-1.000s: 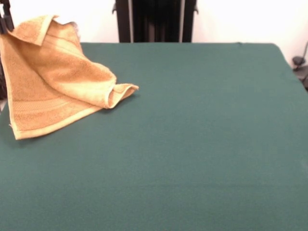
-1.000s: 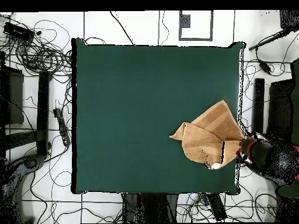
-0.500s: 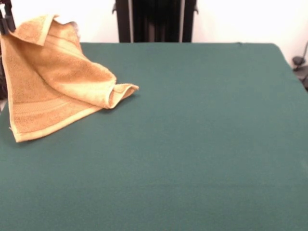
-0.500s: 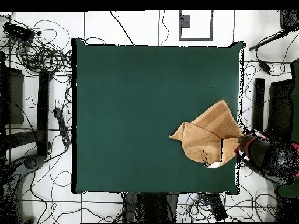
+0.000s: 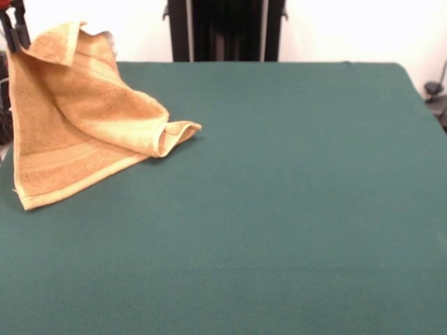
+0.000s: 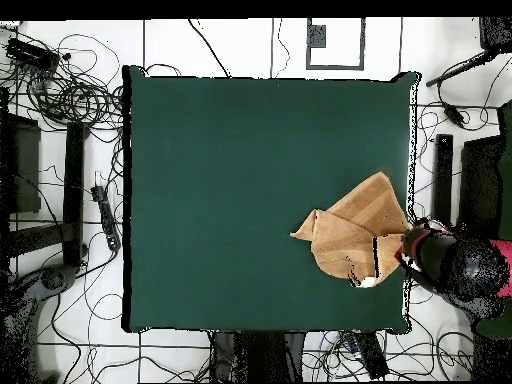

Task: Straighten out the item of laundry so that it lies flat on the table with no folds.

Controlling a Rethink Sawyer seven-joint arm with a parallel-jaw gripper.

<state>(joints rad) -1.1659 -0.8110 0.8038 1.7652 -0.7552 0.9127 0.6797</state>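
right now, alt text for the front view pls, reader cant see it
A golden-orange towel sits crumpled and folded at the left edge of a dark green table, one corner lifted up beside the gripper at the picture's top left. The rest of the table is bare.

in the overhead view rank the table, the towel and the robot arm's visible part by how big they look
1. table, by far the largest.
2. towel.
3. robot arm, the part showing beside the table's edge; near the towel in size, so those two are unsure.

Claw [image 5: 14, 28] cropped (top-left), grip unclear
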